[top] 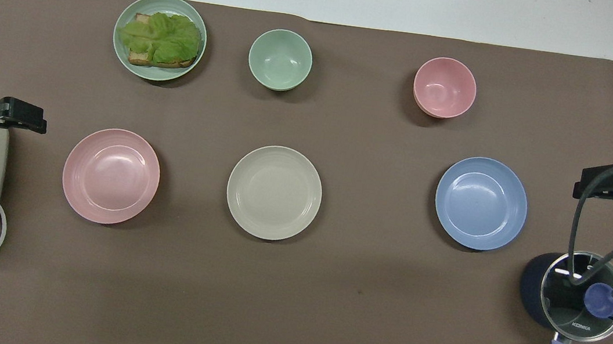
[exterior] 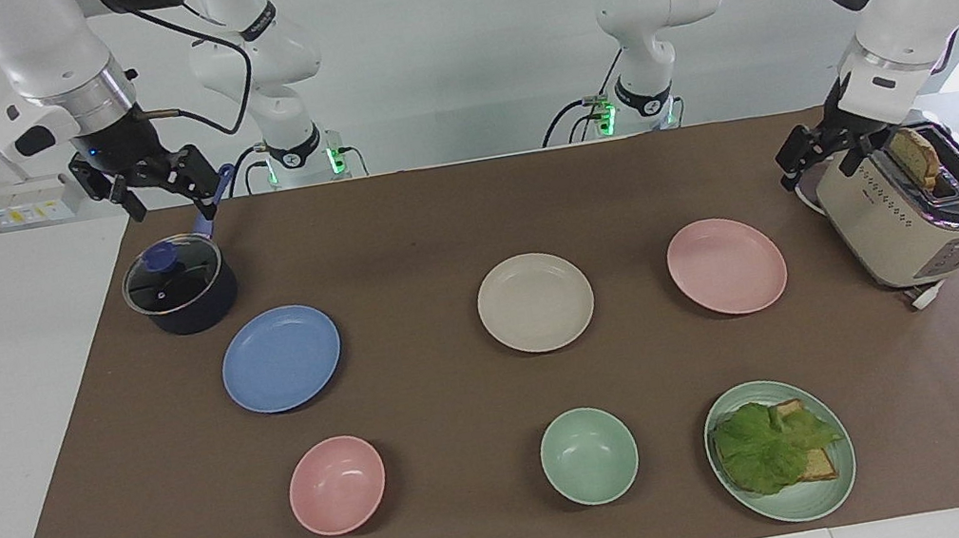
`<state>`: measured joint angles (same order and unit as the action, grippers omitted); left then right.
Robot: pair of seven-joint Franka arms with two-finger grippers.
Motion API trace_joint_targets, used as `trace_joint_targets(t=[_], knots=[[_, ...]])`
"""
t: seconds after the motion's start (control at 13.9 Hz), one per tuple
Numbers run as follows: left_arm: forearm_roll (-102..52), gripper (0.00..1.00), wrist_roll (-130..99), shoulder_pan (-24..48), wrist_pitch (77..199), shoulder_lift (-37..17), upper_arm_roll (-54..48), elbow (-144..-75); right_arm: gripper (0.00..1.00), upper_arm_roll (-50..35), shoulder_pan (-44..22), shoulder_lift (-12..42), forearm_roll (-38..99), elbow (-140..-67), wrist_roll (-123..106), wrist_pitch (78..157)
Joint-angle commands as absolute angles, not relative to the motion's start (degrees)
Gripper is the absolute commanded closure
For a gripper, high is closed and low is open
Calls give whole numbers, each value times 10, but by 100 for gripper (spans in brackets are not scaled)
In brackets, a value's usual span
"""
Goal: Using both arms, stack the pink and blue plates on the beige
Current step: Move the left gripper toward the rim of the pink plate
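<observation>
Surface: brown mat (exterior: pixel 433 219) covered your white surface, with nothing stacked on it.
Beige plate: the beige plate (exterior: pixel 535 302) sat mid-mat, bare; take it as your landmark.
Pink plate: the pink plate (exterior: pixel 726 264) lay flat, well apart from the beige plate, toward the left arm's end.
Blue plate: the blue plate (exterior: pixel 281 357) lay flat, well apart from the beige plate, toward the right arm's end.
Left tool: your left tool (exterior: pixel 817 153) hung beside the toaster (exterior: pixel 912 205), spread wide, holding nothing.
Right tool: your right tool (exterior: pixel 154 190) hovered near the pot, spread wide, holding nothing.
Progress: I judged no step finished; you had both pickups and both placements left.
</observation>
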<state>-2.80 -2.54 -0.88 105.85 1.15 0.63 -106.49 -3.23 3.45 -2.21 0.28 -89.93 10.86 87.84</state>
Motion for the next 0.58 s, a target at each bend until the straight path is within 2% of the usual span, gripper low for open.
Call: trace_joint_targets(t=[0.0, 0.22, 0.5], knots=[[-23, 0, -24, -26, 1125, 8, 2, -1127, 0, -35, 42, -24, 11, -897, 96, 880], [-23, 0, -22, -33, 1217, -5, 1, -1209, 0, -35, 42, -24, 11, -897, 97, 883], [-22, 0, -20, -33, 1307, -26, 1, -1279, 0, -35, 42, -24, 11, -897, 96, 885]])
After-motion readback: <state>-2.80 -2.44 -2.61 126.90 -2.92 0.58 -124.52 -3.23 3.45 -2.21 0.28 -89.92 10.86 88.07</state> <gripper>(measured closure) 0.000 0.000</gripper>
